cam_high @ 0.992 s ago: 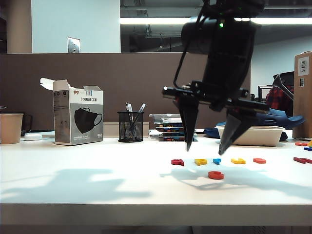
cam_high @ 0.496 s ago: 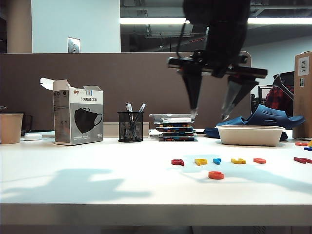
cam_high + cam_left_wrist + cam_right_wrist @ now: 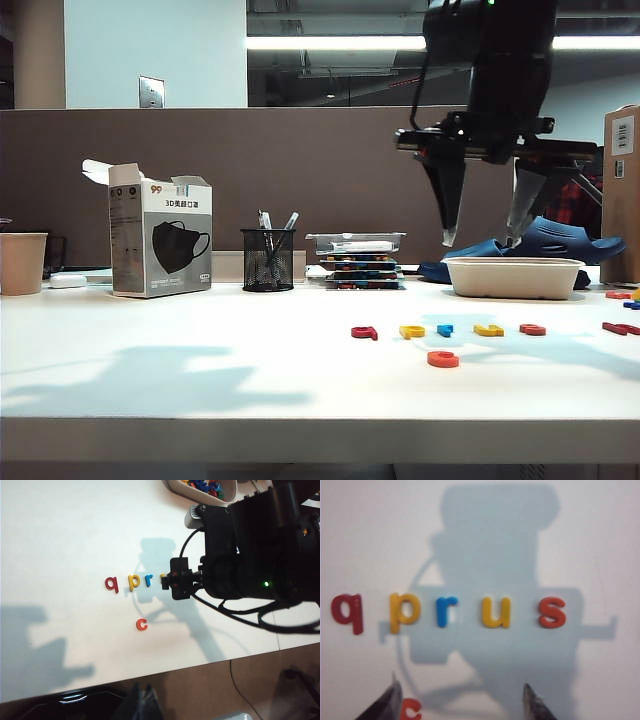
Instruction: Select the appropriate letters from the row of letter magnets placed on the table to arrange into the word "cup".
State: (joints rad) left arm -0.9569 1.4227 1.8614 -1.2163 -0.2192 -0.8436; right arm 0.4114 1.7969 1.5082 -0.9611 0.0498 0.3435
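On the white table (image 3: 200,380) the row of letter magnets reads dark red q (image 3: 347,611), yellow p (image 3: 404,611), blue r (image 3: 445,610), yellow u (image 3: 496,612), orange-red s (image 3: 552,612). An orange-red c (image 3: 410,710) lies alone in front of the row (image 3: 442,359). My right gripper (image 3: 480,240) hangs open and empty well above the row (image 3: 462,702), pointing down. The c shows just beside one of its fingertips (image 3: 395,700). My left gripper (image 3: 143,695) is held off the table's front edge, its dim fingers pressed together, holding nothing. The right arm (image 3: 250,550) hides the u and s there.
A mask box (image 3: 160,243), a mesh pen cup (image 3: 268,259) and a paper cup (image 3: 22,262) stand at the back left. A stack of cases (image 3: 358,260) and a beige tray (image 3: 513,277) sit behind the row. More loose letters (image 3: 620,327) lie at the right edge.
My right gripper has risen from just above the table near the c and shifted right, staying open. The letters have not moved.
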